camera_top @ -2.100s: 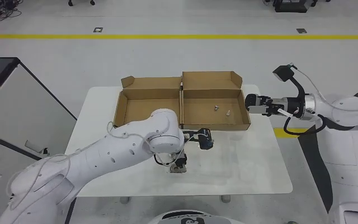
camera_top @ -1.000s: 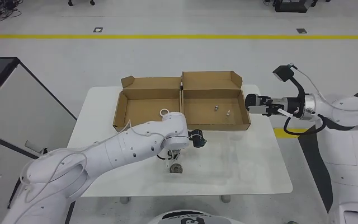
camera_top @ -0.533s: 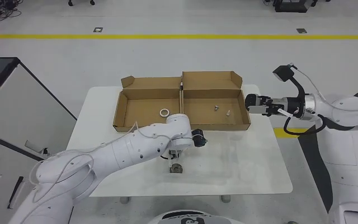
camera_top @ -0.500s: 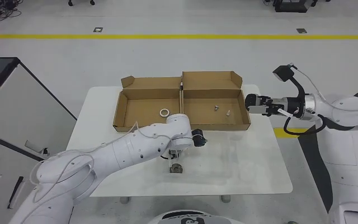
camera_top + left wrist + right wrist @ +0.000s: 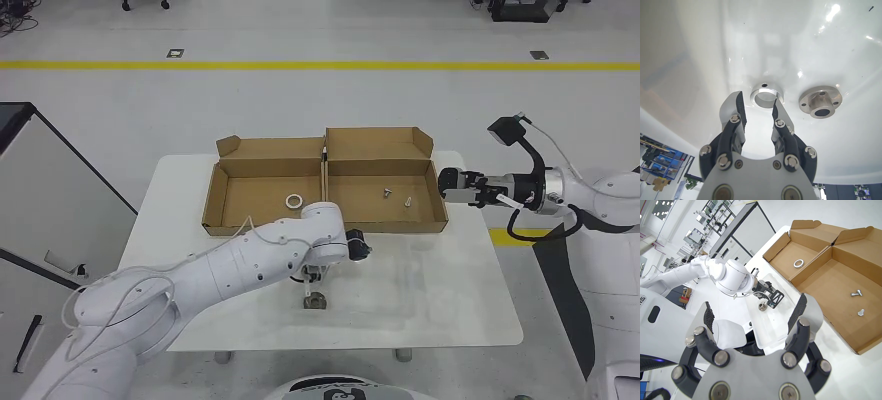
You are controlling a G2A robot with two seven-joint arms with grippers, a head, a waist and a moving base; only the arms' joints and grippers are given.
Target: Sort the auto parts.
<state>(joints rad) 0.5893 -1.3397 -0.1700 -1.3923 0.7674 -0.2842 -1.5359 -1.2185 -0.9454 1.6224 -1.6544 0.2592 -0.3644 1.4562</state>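
My left gripper (image 5: 757,99) is open, low over a white tray. A silver collar ring (image 5: 772,89) lies just beyond its fingertips, one tip overlapping the ring's rim. A flanged metal hub (image 5: 820,104) sits beside the ring, outside the jaws. From above, the left gripper (image 5: 314,284) hangs over the hub (image 5: 315,299) near the table's front. My right gripper (image 5: 754,311) is open and empty, held off the right end of the cardboard boxes (image 5: 445,185). Another ring (image 5: 293,201) lies in the left box, and two bolts (image 5: 856,293) lie in the right box.
The two open cardboard boxes (image 5: 325,180) stand side by side at the back of the white table (image 5: 450,310). The shallow tray (image 5: 770,330) lies in front of them. A dark-framed partition (image 5: 60,200) stands left of the table.
The left arm's forearm has swung off the left box, uncovering the ring inside. Its gripper has stayed over the parts at the table's front. The right arm has not moved.
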